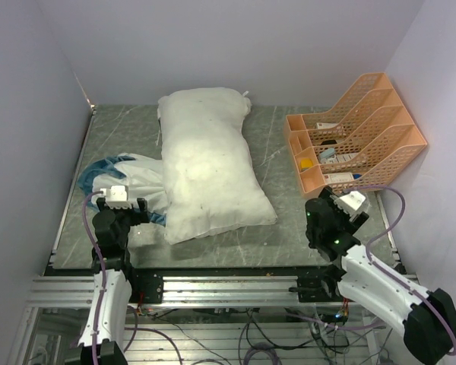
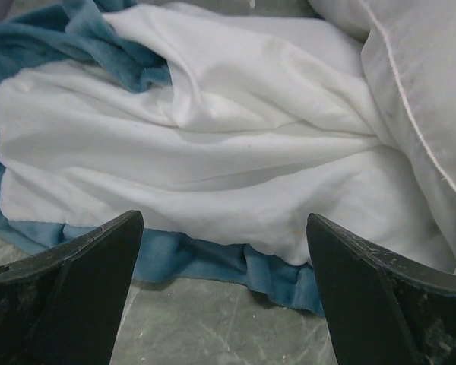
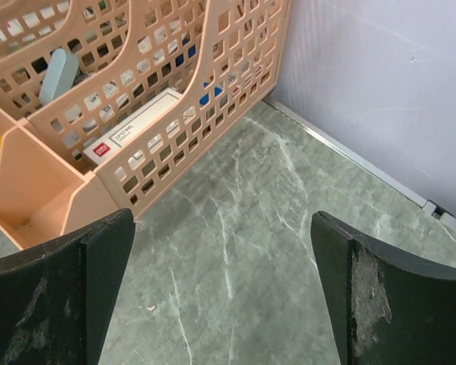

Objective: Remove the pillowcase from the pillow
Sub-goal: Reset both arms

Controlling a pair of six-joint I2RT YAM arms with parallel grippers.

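While the pillowcase [image 2: 213,152] is lying crumpled just beyond the left gripper [image 2: 222,220], fingers wide, against the pillow [image 2: 429,99], the right gripper [image 3: 222,219] is hovering wide-open before a rack [image 3: 38,179].

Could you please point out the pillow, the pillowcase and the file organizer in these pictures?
pillow [image 1: 209,163], top external view, middle of its white top.
pillowcase [image 2: 190,160], left wrist view, its white inner side.
file organizer [image 3: 42,179], right wrist view, a solid peach wall.
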